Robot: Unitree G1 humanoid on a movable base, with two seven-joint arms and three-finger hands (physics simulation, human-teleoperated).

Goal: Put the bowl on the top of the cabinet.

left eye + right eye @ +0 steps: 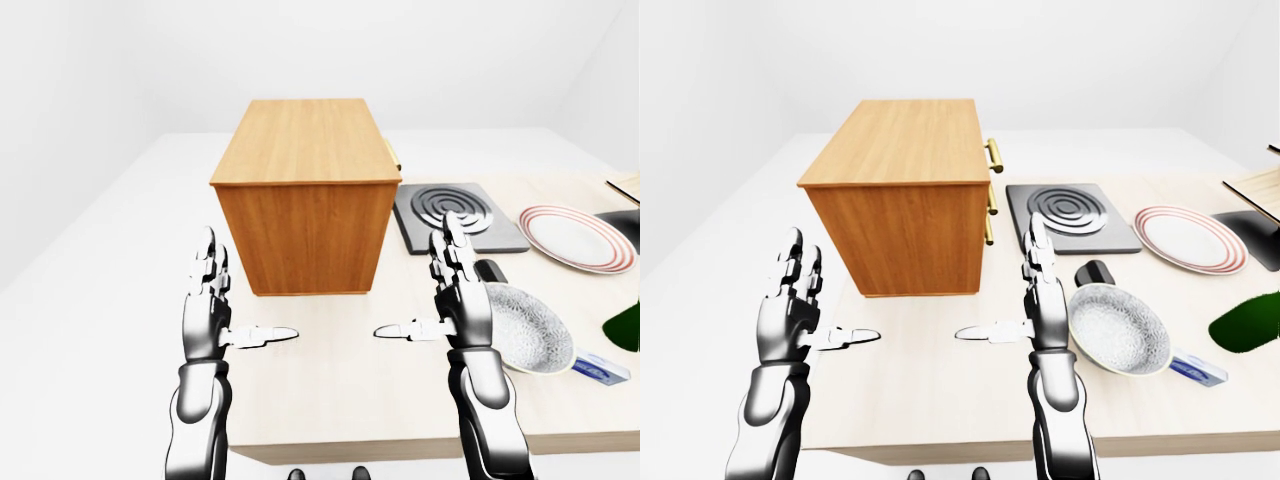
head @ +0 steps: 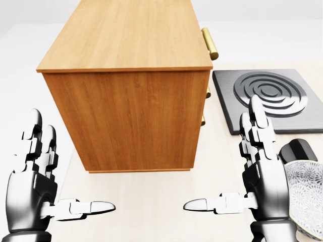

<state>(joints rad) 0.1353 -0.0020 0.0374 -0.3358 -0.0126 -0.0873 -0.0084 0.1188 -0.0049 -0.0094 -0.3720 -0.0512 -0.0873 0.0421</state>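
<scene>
Patterned bowl (image 1: 1118, 342) upright, beside wooden cabinet (image 1: 902, 195).

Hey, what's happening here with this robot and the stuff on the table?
Nothing is held yet. Both the left hand and right hand hover open over the table. The patterned bowl sits on the table just right of the right hand. The wooden cabinet has nothing on top.

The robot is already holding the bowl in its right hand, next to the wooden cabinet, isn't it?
Not quite. The right hand is open and empty, fingers straight up and thumb out sideways. The bowl sits on the table, just to the right of that hand, as the right-eye view shows. The wooden cabinet does stand nearby, up and to the left of it.
</scene>
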